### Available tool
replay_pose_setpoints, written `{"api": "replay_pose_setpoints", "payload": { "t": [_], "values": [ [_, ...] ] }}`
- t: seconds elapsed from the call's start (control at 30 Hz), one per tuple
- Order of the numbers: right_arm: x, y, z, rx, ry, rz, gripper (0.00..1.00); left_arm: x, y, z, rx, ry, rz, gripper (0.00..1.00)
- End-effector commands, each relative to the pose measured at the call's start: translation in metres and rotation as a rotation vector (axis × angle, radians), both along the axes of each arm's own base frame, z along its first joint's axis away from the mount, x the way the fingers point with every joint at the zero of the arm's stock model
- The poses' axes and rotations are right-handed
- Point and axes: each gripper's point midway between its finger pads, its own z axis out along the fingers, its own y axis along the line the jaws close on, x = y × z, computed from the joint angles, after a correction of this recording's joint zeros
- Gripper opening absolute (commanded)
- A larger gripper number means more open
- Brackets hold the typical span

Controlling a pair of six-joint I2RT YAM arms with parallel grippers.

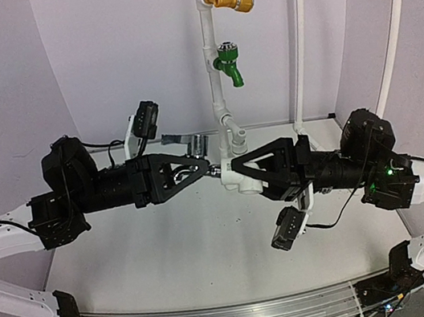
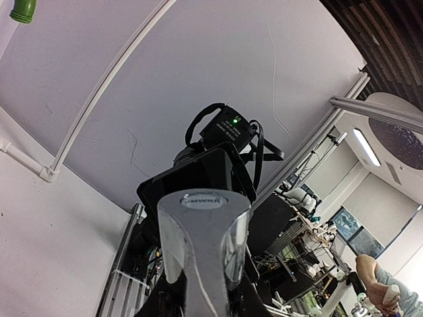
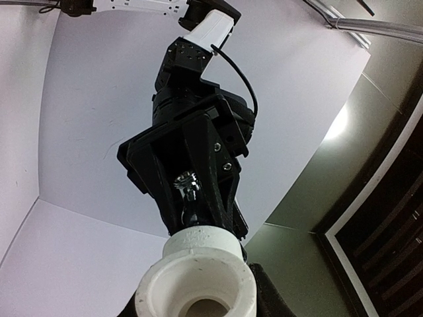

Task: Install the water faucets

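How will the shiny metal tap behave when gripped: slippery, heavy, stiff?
The metal tap looks polished, so it is probably slippery in the left gripper. It seems solid metal, so likely stiff and rather heavy for its size. Its long lever may make it twist.

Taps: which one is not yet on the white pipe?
The silver tap, held in the left gripper; the green tap and the brass tap sit on the pipe.

left jaws: clamping metal tap (image 1: 187, 141) | right jaws: clamping white fitting (image 1: 234, 177) | pieces meet end to end
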Motion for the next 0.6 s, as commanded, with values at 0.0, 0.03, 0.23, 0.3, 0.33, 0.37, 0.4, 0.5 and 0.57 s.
{"api": "replay_pose_setpoints", "payload": {
  "t": [0.0, 0.03, 0.23, 0.3, 0.33, 0.37, 0.4, 0.5, 0.57],
  "values": [
    [0.005, 0.003, 0.022, 0.052, -0.029, -0.031, 0.0, -0.025, 0.0, 0.011, -0.026, -0.087, -0.101, 0.0],
    [0.006, 0.002, 0.024, 0.062, 0.007, -0.032, 0.0, -0.026, 0.0, 0.01, -0.025, -0.099, -0.105, 0.0],
    [0.006, -0.002, 0.045, 0.152, 0.218, 0.013, 0.0, -0.031, -0.006, 0.009, -0.026, -0.16, -0.142, 0.0],
    [0.007, -0.004, 0.052, 0.176, 0.293, 0.028, 0.0, -0.033, -0.007, 0.009, -0.027, -0.177, -0.155, 0.0],
    [0.008, -0.004, 0.055, 0.188, 0.332, 0.037, 0.0, -0.033, -0.007, 0.009, -0.027, -0.183, -0.156, 0.0],
    [0.007, -0.004, 0.057, 0.197, 0.368, 0.048, 0.0, -0.033, -0.008, 0.008, -0.027, -0.188, -0.155, 0.0],
    [0.007, -0.005, 0.06, 0.204, 0.4, 0.061, 0.0, -0.032, -0.008, 0.009, -0.027, -0.194, -0.154, 0.0],
    [0.003, -0.007, 0.066, 0.223, 0.536, 0.117, 0.0, -0.032, -0.008, 0.01, -0.031, -0.22, -0.146, 0.0],
    [0.001, -0.008, 0.07, 0.235, 0.64, 0.151, 0.0, -0.032, -0.008, 0.011, -0.035, -0.24, -0.14, 0.0]
  ]
}}
